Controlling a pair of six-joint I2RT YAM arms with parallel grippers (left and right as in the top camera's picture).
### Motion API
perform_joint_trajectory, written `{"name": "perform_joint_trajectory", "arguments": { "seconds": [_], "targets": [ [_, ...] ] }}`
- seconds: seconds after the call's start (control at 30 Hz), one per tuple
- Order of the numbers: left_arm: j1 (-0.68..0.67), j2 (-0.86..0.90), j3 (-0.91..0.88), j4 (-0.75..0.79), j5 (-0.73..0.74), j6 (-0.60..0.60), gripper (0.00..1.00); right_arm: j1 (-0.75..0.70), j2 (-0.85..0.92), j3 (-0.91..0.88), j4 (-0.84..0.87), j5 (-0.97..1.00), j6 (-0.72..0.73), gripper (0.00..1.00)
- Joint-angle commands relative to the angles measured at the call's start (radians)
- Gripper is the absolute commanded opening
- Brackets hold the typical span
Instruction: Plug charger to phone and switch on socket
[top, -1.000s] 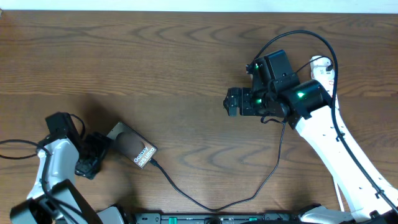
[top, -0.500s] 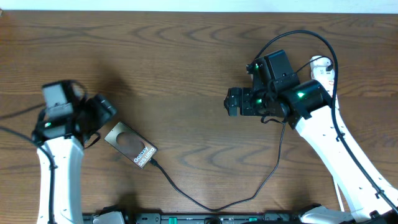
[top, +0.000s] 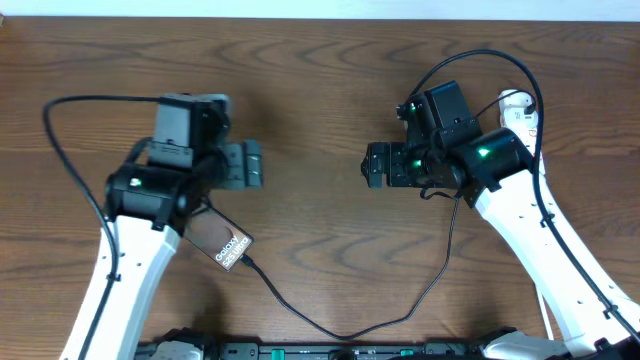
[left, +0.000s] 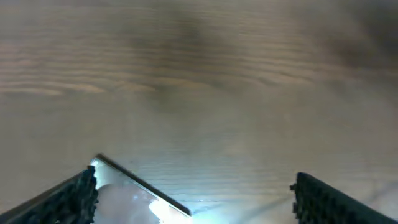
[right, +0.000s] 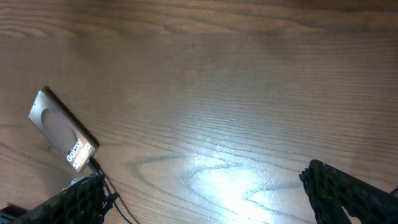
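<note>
The phone (top: 220, 239), a brownish-grey slab with white lettering, lies flat at the left front, partly under my left arm. The black charger cable (top: 340, 330) runs from the phone's lettered end along the front and up to the right; its plug tip sits in the phone. The phone shows in the right wrist view (right: 62, 130) and a glaring corner in the left wrist view (left: 134, 190). My left gripper (top: 245, 165) is open and empty above the phone's far side. My right gripper (top: 372, 165) is open and empty at mid-table. The white socket (top: 520, 108) shows only as a small part behind the right arm.
Bare brown wood table (top: 310, 110) lies between the two grippers and along the back. A black cable loops over the left arm (top: 60, 130), and another over the right arm (top: 480, 58).
My left arm has swung up from the left front edge, away from the phone, to the middle left with its gripper pointing right. The right arm, phone and cable have not moved.
</note>
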Motion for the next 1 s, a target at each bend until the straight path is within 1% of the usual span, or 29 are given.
{"name": "perform_joint_trajectory", "arguments": {
  "seconds": [0.0, 0.2, 0.97],
  "targets": [
    [-0.069, -0.022, 0.024, -0.008, -0.022, 0.114, 0.99, 0.003, -0.008, 0.012, -0.013, 0.015, -0.018, 0.99],
    [-0.083, -0.024, 0.023, -0.008, -0.026, 0.114, 0.99, 0.003, -0.008, 0.012, -0.055, 0.035, -0.018, 0.99],
    [-0.084, -0.022, 0.023, -0.009, -0.026, 0.114, 0.99, 0.003, -0.008, 0.012, -0.054, 0.035, -0.017, 0.99]
  ]
}}
